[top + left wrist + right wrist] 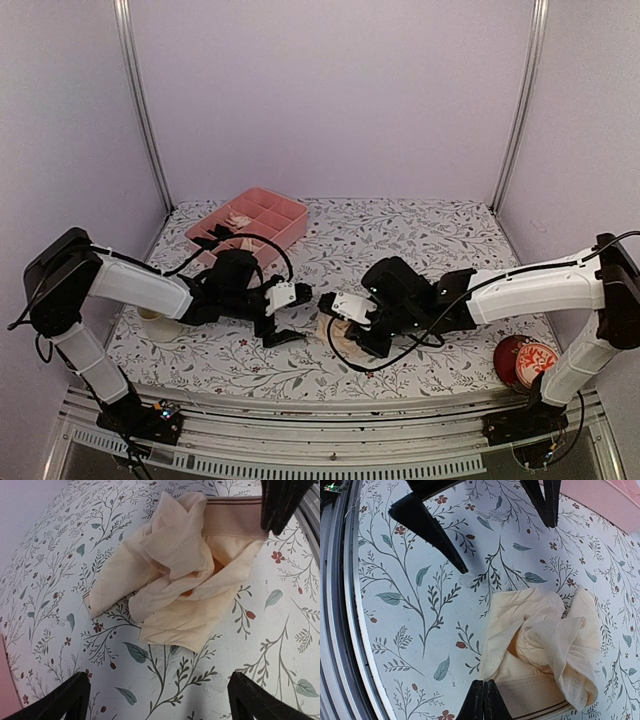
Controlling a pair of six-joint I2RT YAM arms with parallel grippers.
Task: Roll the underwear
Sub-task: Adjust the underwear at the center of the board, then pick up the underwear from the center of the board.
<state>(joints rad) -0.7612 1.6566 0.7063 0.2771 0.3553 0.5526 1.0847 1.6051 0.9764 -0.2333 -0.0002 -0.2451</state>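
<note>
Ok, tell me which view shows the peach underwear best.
Left wrist: the peach underwear lies nearly whole and crumpled mid-frame, waistband at the top right. Right wrist cuts it off at the bottom edge. Top external shows only a pale sliver below the right end effector.

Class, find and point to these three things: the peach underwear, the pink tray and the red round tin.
peach underwear (170, 575), left wrist view, crumpled middle.
pink tray (285, 228), top external view, front wall.
red round tin (524, 362), top external view, its middle.
</note>
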